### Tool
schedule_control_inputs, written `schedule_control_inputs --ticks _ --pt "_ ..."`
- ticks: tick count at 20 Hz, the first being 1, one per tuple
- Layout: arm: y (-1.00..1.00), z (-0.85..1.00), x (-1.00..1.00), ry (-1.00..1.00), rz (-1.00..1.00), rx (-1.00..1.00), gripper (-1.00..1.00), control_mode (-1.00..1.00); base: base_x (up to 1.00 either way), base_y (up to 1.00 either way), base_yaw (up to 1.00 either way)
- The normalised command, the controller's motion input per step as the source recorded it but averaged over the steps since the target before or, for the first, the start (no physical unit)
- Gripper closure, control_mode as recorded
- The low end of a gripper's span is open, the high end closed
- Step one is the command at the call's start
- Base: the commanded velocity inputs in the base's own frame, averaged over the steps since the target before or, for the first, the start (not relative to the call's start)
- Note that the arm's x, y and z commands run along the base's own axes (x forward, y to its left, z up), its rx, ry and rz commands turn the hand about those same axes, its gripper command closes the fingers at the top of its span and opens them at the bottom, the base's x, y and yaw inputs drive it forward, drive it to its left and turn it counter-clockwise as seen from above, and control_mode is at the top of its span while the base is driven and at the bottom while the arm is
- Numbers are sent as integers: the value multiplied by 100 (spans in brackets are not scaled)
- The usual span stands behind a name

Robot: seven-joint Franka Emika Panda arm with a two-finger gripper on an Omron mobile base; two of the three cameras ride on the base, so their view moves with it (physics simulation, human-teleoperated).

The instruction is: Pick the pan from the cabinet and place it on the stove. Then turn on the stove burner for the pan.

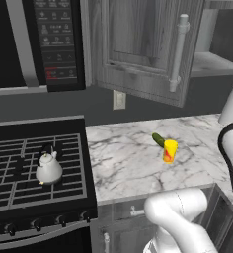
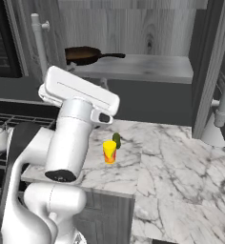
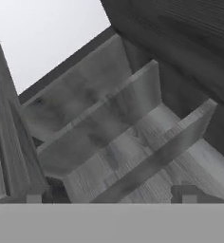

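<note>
Pan (image 2: 86,54) sits on the open cabinet (image 2: 138,66) shelf, handle pointing right. Pincer (image 3: 109,195) spread wide, empty, aimed into the cabinet shelves. White kettle (image 1: 49,167) on the stove (image 1: 34,168).

my fingers (image 3: 107,198): only two dark tips show, cut by the bottom of the hand view
pan (image 2: 84,54): the open cabinet door hides its left side
stove (image 1: 19,163): left and bottom edges cut it
stove knobs (image 1: 37,225): too small to read
microwave (image 1: 34,42): cut at top and left
</note>
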Motion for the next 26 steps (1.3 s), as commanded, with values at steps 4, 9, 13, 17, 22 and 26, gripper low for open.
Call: schedule_control_inputs --ticks 4,9,13,17,22,26 --pt "-57 0 6 16 21 38 -100 -100 0 0 0" --pt "-18 -3 41 23 33 32 -100 -100 0 0 0" --pt "2 -18 54 22 34 24 -100 -100 0 0 0" --pt "25 -40 47 16 24 10 -100 -100 0 0 0" --pt "33 -44 4 6 8 -3 -100 -100 0 0 0" --pt "24 -21 25 8 8 0 -100 -100 0 0 0"
